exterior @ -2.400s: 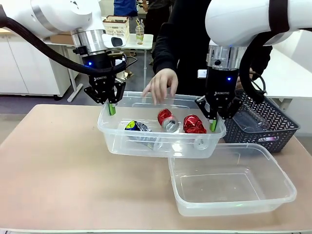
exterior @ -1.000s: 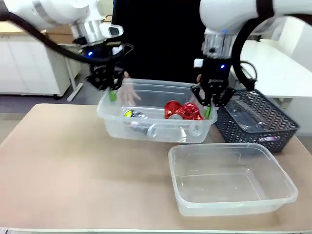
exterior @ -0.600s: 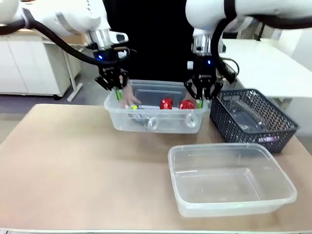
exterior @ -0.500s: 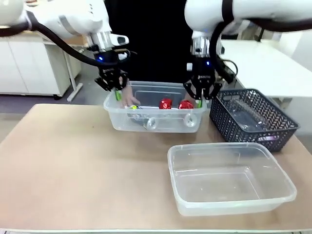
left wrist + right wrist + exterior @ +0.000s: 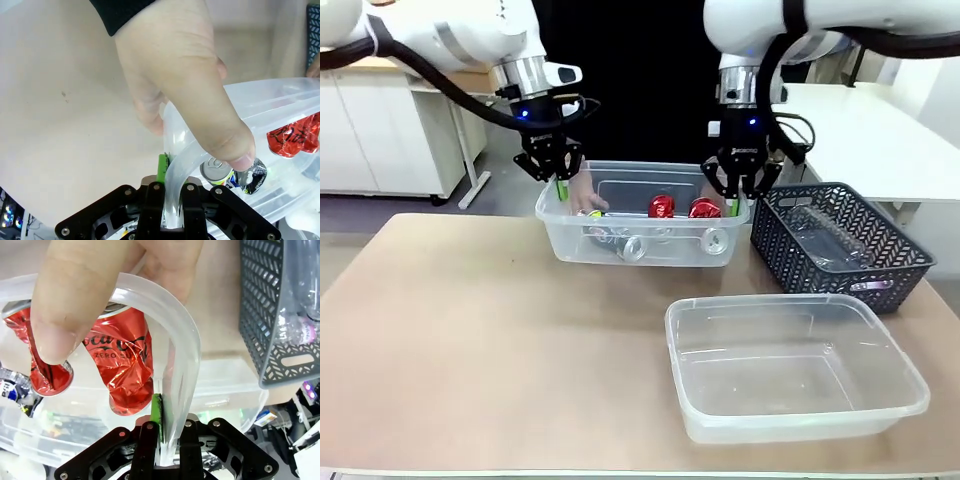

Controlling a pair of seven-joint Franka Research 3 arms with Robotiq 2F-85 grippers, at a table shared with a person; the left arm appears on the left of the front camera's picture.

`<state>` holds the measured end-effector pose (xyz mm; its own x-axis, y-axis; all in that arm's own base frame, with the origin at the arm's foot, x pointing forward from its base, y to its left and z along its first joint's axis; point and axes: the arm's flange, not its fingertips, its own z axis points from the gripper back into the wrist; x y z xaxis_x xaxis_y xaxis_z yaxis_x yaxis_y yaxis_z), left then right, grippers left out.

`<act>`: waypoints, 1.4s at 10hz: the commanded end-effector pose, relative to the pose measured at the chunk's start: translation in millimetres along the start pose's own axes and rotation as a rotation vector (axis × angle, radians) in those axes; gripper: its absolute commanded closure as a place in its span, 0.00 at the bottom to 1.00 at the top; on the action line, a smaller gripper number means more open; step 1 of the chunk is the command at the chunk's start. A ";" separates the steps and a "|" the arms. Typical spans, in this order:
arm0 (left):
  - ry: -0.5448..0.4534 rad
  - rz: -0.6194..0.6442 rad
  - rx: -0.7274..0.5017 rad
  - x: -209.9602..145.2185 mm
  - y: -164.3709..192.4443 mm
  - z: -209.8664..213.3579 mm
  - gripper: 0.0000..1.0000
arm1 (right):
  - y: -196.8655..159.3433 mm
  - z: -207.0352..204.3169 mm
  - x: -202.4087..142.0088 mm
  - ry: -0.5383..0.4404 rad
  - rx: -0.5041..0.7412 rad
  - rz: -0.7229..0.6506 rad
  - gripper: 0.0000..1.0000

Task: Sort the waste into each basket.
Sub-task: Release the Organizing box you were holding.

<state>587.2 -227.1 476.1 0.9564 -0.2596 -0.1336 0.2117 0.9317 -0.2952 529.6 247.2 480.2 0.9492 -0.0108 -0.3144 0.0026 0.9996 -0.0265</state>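
A clear basket (image 5: 570, 240) is held up over the far middle of the table and holds the waste: two crushed red cans (image 5: 663, 208) and one silver can (image 5: 633, 248). My left gripper (image 5: 560, 187) is shut on its left rim, and my right gripper (image 5: 732, 203) is shut on its right rim. In the left wrist view, a person's hand (image 5: 190, 90) grips the same rim (image 5: 175, 175) above a silver can (image 5: 218, 170). In the right wrist view, a thumb (image 5: 75, 300) presses the rim (image 5: 185, 360) beside a red can (image 5: 125, 370). A second clear basket (image 5: 880, 400) stands empty at the front right.
A dark grey lattice basket (image 5: 880, 270) with a clear bottle (image 5: 820, 235) inside stands at the right, close to the held basket and my right arm. The person stands right behind the table's far edge. Bare tabletop (image 5: 470, 340) lies to the left and front.
Both grippers have carried the filled clear basket away from me toward the person. The person's hands now hold both of its ends. Neither gripper has opened.
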 end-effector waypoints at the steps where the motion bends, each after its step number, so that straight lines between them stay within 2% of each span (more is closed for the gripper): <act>1: -0.017 -0.003 -0.008 -5.3 -4.8 -2.8 0.95 | 1.4 -7.5 -6.9 -0.009 0.013 0.015 0.95; 6: -0.017 -0.003 -0.008 -5.3 -4.8 -2.8 0.95 | 1.4 -7.5 -6.9 -0.009 0.013 0.015 0.95; 7: 0.001 0.000 0.000 0.0 0.1 -0.5 0.37 | -0.3 -1.6 0.6 0.000 0.000 -0.001 0.72; 8: -0.007 0.002 -0.002 -7.1 0.5 2.7 0.37 | -15.7 -3.8 -9.5 -0.051 0.037 -0.027 0.39; 9: -0.022 -0.004 -0.007 -16.2 1.1 6.4 0.00 | -25.4 -5.0 -17.6 -0.093 0.074 -0.019 0.16; 10: -0.053 -0.003 -0.011 -26.6 1.1 10.3 0.36 | -32.5 -4.0 -20.6 -0.127 0.126 -0.017 0.00; 11: -0.080 0.002 0.005 -38.2 0.7 13.9 0.23 | -38.5 -1.5 -19.8 -0.174 0.193 -0.034 0.00; 12: -0.135 0.002 0.005 -53.4 1.3 18.8 0.00 | -45.2 2.4 -22.0 -0.242 0.283 0.000 0.00; 13: -0.196 -0.004 0.003 -66.8 3.1 22.3 0.00 | -50.8 5.7 -26.3 -0.313 0.365 0.026 0.06; 14: -0.298 -0.008 -0.001 -77.3 5.2 24.4 0.00 | -55.3 7.6 -30.4 -0.385 0.441 0.045 0.00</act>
<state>543.5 -209.2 520.4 0.9784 -0.1996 0.0541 0.2068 0.9382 -0.2776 522.9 203.6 512.8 0.9950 -0.0977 -0.0190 0.0988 0.9481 0.3023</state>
